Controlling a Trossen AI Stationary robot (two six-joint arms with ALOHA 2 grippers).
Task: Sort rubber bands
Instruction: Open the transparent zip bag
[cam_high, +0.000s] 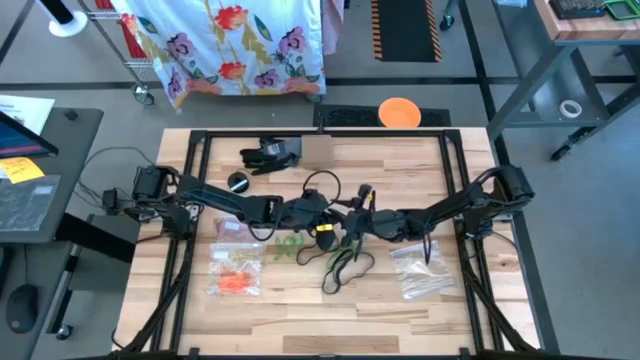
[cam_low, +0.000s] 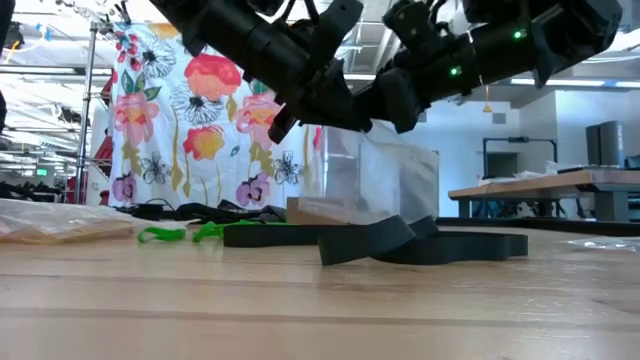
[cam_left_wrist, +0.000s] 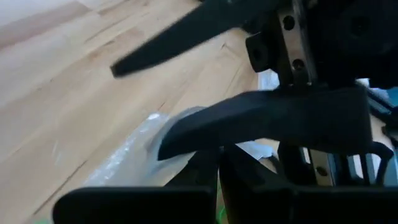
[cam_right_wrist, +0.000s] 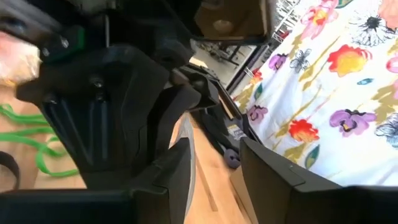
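Observation:
My left gripper (cam_high: 322, 215) and right gripper (cam_high: 346, 218) meet above the middle of the table. The left one is shut on a clear zip bag (cam_low: 375, 180), which hangs below the two grippers. The right gripper (cam_right_wrist: 217, 171) is open, and the bag's thin edge (cam_right_wrist: 188, 140) stands between its fingers, close to one of them. Green rubber bands (cam_high: 288, 246) and wide black bands (cam_high: 345, 265) lie loose on the wood under the arms. Orange bands sit inside a flat bag (cam_high: 235, 282) at the near left. My left gripper holds the clear bag by its upper part (cam_left_wrist: 163, 134). Its own fingers hide the exact place of contact. The bag hangs down below it, and the black bands hide its lower end. My right gripper: I cannot tell whether a finger touches the bag's edge.
Another clear bag (cam_high: 232, 228) lies left of centre, and a third (cam_high: 420, 270) lies at the near right. At the far side are a black glove-like heap (cam_high: 270, 155), a small dark round thing (cam_high: 238, 182) and a cardboard piece (cam_high: 320, 150). Black cables (cam_high: 320, 185) loop near the grippers.

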